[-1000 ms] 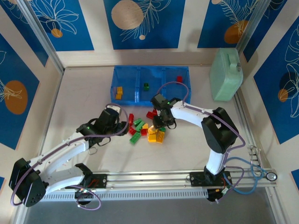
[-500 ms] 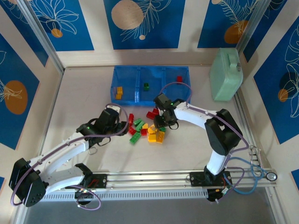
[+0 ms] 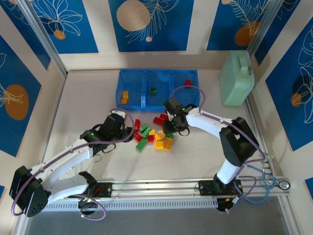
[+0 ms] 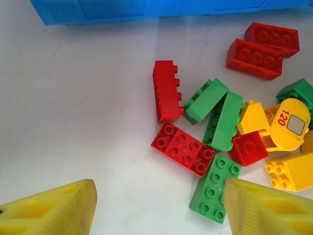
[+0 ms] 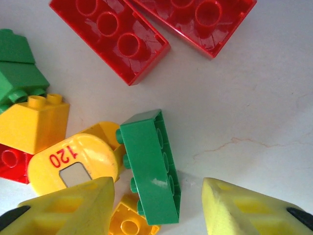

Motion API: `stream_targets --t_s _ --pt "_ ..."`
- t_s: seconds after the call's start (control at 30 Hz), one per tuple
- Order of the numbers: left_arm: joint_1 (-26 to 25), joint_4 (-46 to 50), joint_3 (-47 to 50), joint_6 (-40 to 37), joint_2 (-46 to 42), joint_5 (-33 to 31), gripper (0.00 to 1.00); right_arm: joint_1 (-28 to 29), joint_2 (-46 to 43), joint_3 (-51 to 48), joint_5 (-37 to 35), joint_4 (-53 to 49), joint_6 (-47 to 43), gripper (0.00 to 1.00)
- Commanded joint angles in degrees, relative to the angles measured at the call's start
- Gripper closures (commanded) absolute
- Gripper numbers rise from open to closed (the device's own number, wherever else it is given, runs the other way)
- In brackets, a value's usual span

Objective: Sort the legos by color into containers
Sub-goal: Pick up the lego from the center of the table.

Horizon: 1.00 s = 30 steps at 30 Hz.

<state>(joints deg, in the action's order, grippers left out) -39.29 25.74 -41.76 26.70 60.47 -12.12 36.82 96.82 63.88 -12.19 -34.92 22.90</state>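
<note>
Right arm (image 3: 208, 121) edged rightward; legos (image 3: 165, 143) unmoved

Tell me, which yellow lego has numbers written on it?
The rounded yellow piece marked 120 in red; the other yellow bricks are plain, studded blocks.

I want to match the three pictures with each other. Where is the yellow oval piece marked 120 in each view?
Top external: too small to single out within the pile of legos.
Left wrist: the yellow oval piece lies at the right edge, at mid-height.
Right wrist: lower left, beside a green brick.
Shared landmark: the pair of red bricks lying side by side, above it in both wrist views.
</note>
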Motion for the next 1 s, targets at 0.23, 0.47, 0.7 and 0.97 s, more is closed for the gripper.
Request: stream_targets --t_s 0.23,0.47,0.7,0.97 --pt "-0.4 0.0 1.9 0.5 -1.7 -1.6 0.32 1.8 6.6 0.5 -2.0 0.1 0.1 0.52" --pt "-0.3 0.1 1.7 0.3 -1.8 -2.1 0.32 2.2 7.1 0.8 -2.6 0.4 0.6 0.65" --pt "-0.4 0.1 2.0 -0.1 -1.8 -2.6 0.32 3.2 2.4 4.5 -5.4 -4.1 0.9 0.7" --pt "-0.7 0.0 4.3 1.4 -1.2 -0.5 0.33 0.8 4.5 21.5 -7.8 -6.9 -2.6 0.7"
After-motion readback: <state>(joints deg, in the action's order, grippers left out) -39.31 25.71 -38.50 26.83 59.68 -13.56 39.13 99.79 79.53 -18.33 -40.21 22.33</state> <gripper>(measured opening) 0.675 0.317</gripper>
